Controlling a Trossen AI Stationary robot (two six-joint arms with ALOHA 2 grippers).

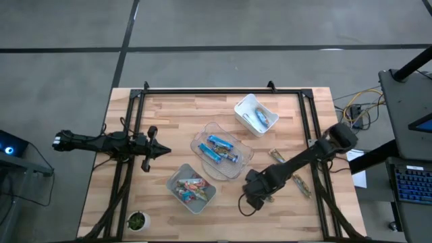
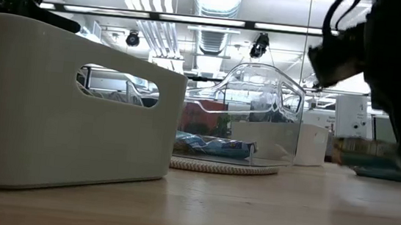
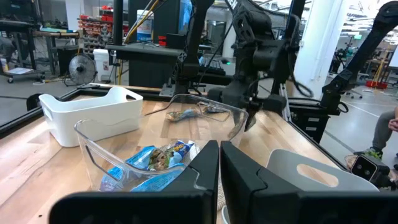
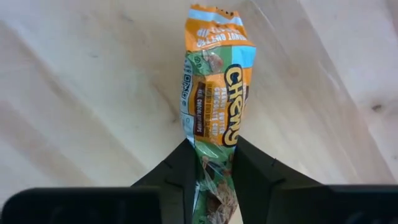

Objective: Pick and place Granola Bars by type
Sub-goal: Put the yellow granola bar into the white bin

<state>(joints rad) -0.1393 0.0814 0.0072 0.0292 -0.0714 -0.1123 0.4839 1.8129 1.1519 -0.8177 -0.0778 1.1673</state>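
Note:
My right gripper (image 4: 214, 165) is shut on an orange-and-green "Chewy" granola bar (image 4: 217, 74) over the bare wood, right of the near bin; it also shows in the high view (image 1: 253, 197). My left gripper (image 1: 164, 152) is shut and empty at the table's left, pointing at the clear bin (image 1: 202, 137), which holds blue bars (image 1: 219, 148). A white bin (image 1: 244, 106) at the far right holds a small bluish-white item. The near bin (image 1: 177, 177) holds red and orange bars. Two greenish-brown bars (image 1: 277, 156) (image 1: 301, 186) lie flat on the wood. My right gripper pinches one end of the bar's wrapper (image 4: 214, 149) between its two fingers. The fingers slant down from the table's right side and lie along the bar. The bar sticks out beyond the fingertips over the wood; I cannot tell whether it is clear of the table.
A small potted plant (image 1: 137, 220) stands at the near left corner. A black frame (image 1: 223, 90) runs round the table's edges. In the low view the near bin (image 2: 38, 112) stands in front of the clear bin (image 2: 260, 111). Bare wood (image 1: 263, 216) lies at the near right.

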